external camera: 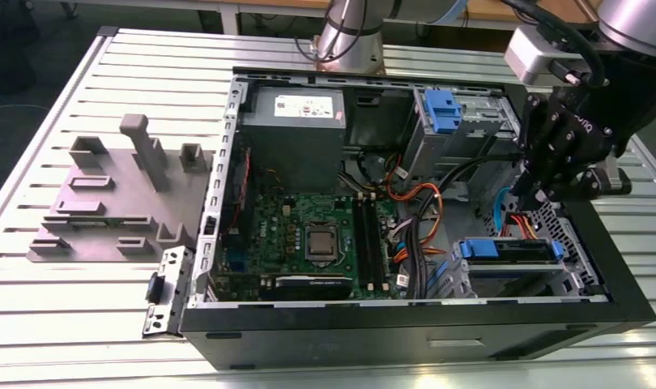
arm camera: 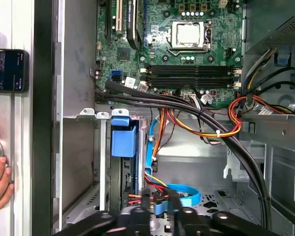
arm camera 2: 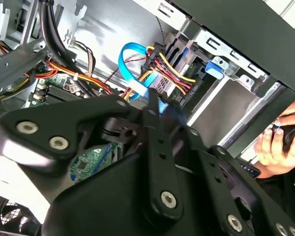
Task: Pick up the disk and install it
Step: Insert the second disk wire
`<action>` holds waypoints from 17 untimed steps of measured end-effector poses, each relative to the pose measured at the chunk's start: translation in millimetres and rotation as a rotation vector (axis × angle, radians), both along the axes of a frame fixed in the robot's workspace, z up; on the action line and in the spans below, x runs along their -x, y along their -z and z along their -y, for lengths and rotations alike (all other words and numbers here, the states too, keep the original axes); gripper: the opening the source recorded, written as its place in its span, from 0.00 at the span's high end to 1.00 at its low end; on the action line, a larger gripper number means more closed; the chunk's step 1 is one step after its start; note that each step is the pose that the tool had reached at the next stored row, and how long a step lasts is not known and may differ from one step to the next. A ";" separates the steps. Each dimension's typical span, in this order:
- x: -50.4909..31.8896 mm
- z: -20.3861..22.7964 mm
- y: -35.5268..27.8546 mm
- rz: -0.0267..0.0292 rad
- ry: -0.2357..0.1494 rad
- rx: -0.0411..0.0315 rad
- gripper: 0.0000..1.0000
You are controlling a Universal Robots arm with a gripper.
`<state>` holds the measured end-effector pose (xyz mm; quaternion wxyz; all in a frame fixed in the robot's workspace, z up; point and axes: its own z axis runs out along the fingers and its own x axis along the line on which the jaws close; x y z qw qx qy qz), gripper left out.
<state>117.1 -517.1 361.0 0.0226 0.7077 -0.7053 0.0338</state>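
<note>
Claw (external camera: 547,185) hangs over the open computer case (external camera: 393,334), right of frame in the exterior view. It's about a quarter open! The disk (external camera: 509,250) sits inside the case, lower right, just below.

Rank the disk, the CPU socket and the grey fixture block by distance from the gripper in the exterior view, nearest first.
1. The disk, at the exterior view's right, by the gripper.
2. The CPU socket, near the view's middle.
3. The grey fixture block, at the exterior view's left.
</note>
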 end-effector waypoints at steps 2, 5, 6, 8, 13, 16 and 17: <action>-0.1 -0.1 0.9 0.0000 0.000 0.0011 0.78; -0.1 -0.1 1.0 0.0000 0.000 0.0012 0.84; -0.1 -0.1 1.0 0.0000 0.000 0.0011 0.84; -0.1 -0.1 1.1 0.0000 0.000 0.0010 0.84; 1.7 7.7 2.0 0.0002 -0.003 0.0007 0.84; 2.8 11.1 3.3 0.0002 -0.005 -0.0167 0.84; 3.0 11.8 3.7 0.0003 -0.005 -0.0300 0.84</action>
